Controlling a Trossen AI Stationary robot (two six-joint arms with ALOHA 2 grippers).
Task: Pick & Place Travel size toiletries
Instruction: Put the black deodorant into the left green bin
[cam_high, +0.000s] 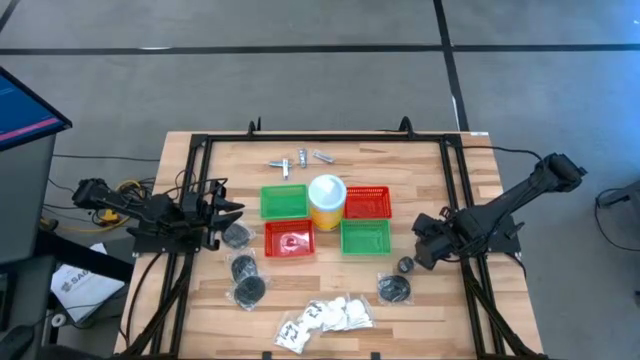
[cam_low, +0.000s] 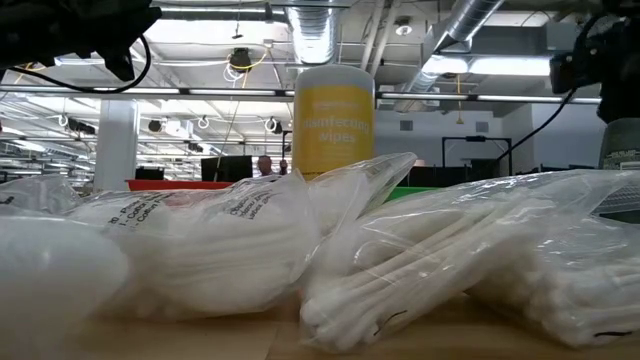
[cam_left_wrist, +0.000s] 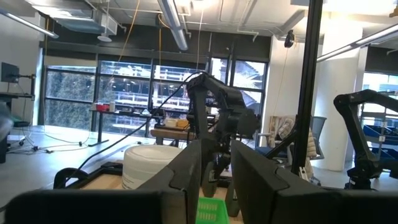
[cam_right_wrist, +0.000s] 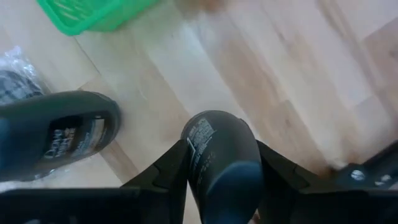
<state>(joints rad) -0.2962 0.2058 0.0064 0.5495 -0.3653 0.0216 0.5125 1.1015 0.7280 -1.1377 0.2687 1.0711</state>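
My right gripper (cam_high: 418, 256) stands at the table's right, pointing down, shut on a small dark grey toiletry stick (cam_right_wrist: 219, 155). Beside it a second dark piece with a printed label (cam_right_wrist: 59, 134) stands upright next to a bagged one. More bagged dark round pieces (cam_high: 243, 267) lie at the near left. White pieces in printed packets (cam_high: 325, 318) lie on the tabletop at the near edge. Silvery metal pieces (cam_high: 300, 160) are at the far side. My left gripper (cam_left_wrist: 214, 180) waits raised at the left, open, with nothing between its fingers. My right gripper pinches the dark stick between its two fingers (cam_right_wrist: 169, 171), one on each of its opposite sides (cam_right_wrist: 194, 149). The fingers come from above, slanting down, and lie along the stick. Its rounded end points down past the fingertips; whether it is clear of the tabletop, I cannot tell.
Two green mesh baskets (cam_high: 285, 201) (cam_high: 365, 238) and two red ones (cam_high: 367, 203) (cam_high: 289, 240) surround a yellow canister with a white lid (cam_high: 327, 200) at mid-table. A black frame (cam_high: 452, 180) runs along the table's sides. Bare wood lies right of the near green basket.
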